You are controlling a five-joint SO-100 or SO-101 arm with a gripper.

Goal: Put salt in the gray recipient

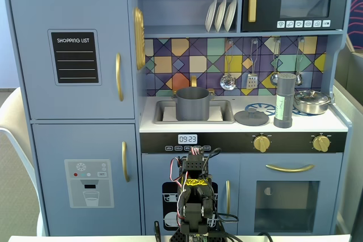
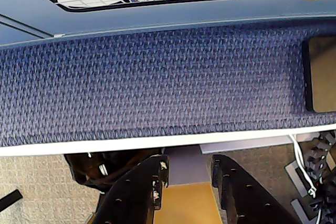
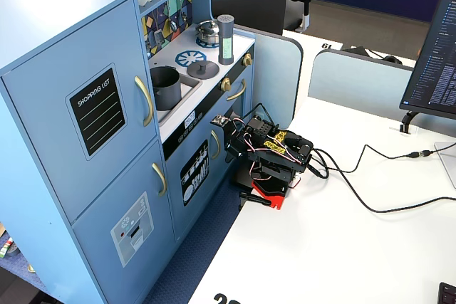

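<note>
The salt (image 1: 285,99), a tall dark-gray shaker with a pale green label, stands upright on the toy kitchen's counter at the right, by the stove; it also shows in the other fixed view (image 3: 226,39). The gray recipient (image 1: 193,103), a matte gray pot, sits in the sink left of it and shows in the other fixed view (image 3: 165,87). My arm (image 3: 267,154) is folded low on the white table in front of the kitchen, far below both. In the wrist view my gripper (image 2: 190,163) points down over the table's edge, jaws a little apart and empty.
A flat gray lid (image 1: 251,117) lies between pot and salt. A shiny steel pan (image 1: 311,101) sits behind the salt. Utensils hang on the back wall. Blue carpet (image 2: 157,77) lies between table edge (image 2: 131,142) and kitchen. Cables (image 3: 370,176) run across the table.
</note>
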